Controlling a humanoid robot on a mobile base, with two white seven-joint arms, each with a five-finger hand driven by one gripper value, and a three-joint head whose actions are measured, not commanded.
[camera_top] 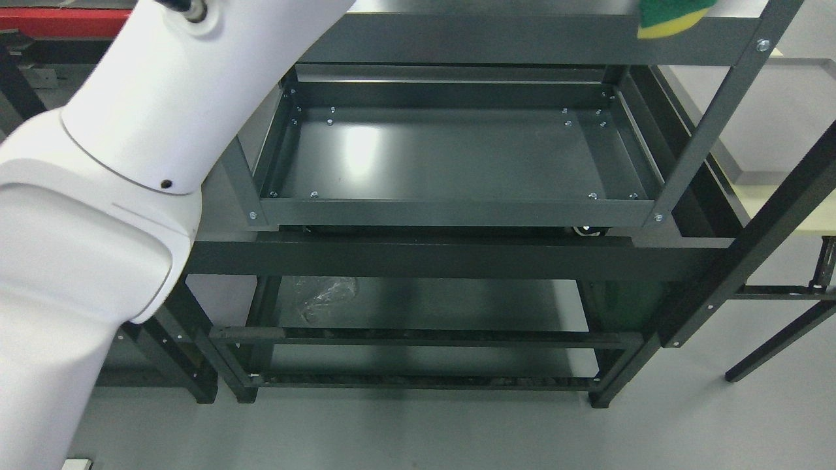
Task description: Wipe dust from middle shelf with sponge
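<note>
A green and yellow sponge [673, 16] shows at the top right edge of the head view, at the front rail of the rack's top shelf [522, 39]; most of it is cut off by the frame. The middle shelf [457, 156] is a dark grey metal tray with raised rims and nothing on it. My left arm [117, 163], white and bulky, rises from the lower left and leaves the picture at the top; its hand is out of view. The right arm does not show.
The dark metal rack has slanted posts [712, 111] at its right. Crumpled clear plastic [323, 294] lies on the lower shelf. A cream-topped table [784, 196] with black legs stands to the right. A red object [59, 19] is at the top left.
</note>
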